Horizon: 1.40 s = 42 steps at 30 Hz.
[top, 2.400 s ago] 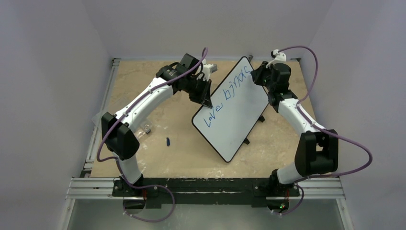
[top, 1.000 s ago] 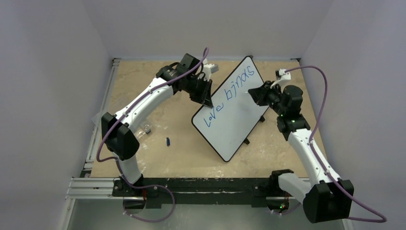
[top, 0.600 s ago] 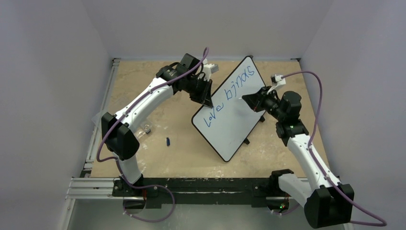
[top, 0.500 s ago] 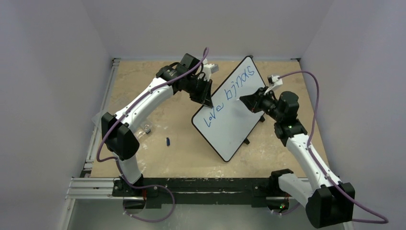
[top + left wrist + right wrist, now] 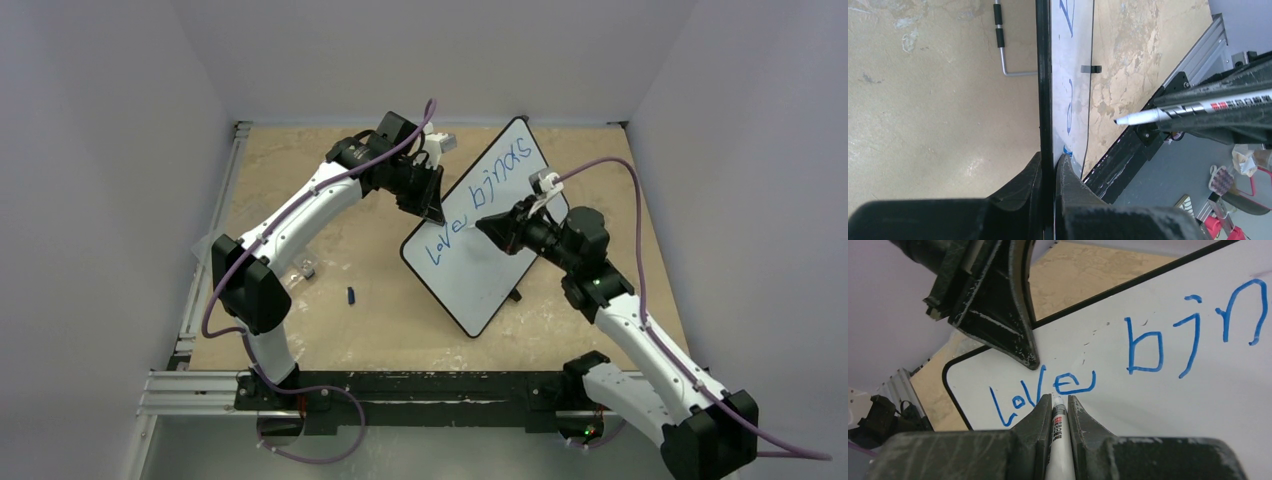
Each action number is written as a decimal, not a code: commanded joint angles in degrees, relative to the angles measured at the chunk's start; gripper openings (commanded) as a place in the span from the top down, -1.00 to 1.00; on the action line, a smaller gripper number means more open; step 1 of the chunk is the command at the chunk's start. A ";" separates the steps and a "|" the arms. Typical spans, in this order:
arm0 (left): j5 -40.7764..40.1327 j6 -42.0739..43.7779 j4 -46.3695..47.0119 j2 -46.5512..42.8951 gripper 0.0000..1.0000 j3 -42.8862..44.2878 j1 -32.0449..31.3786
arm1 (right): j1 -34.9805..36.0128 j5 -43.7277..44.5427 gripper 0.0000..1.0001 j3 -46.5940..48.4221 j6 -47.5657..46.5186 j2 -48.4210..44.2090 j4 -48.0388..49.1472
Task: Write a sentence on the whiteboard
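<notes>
The whiteboard [image 5: 482,272] stands tilted in the middle of the table. My left gripper [image 5: 433,211] is shut on its upper left edge; the left wrist view shows the fingers [image 5: 1049,157] clamping the black rim [image 5: 1046,75]. The sentence [image 5: 500,172] reads "love binds" in blue on one line, and it also shows in the right wrist view [image 5: 1143,345]. My right gripper [image 5: 488,227] is shut on a white marker [image 5: 1058,440], whose tip sits just under the word "love" [image 5: 1023,397]. I cannot tell whether the tip touches the board. The marker [image 5: 1168,114] also shows in the left wrist view.
A small blue cap [image 5: 351,295] and a small grey piece [image 5: 309,268] lie on the table left of the board. The board's black feet [image 5: 514,294] stick out at its lower right. A metal support rod [image 5: 1004,50] is behind the board. Walls enclose the table.
My right arm has swung from the board's far right edge across its face to the left, bringing the marker under "love". The left arm and the board have not moved.
</notes>
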 commanded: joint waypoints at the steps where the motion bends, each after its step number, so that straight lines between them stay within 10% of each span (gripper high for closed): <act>1: -7.13 5.32 -1.05 3.09 1.00 -2.27 -2.20 | 1.09 -0.82 1.00 -3.15 -1.37 -3.50 5.07; 42: -4.94 3.00 -1.17 4.59 1.00 -1.84 -0.76 | 22.20 19.41 1.00 -13.65 -0.08 -7.40 5.93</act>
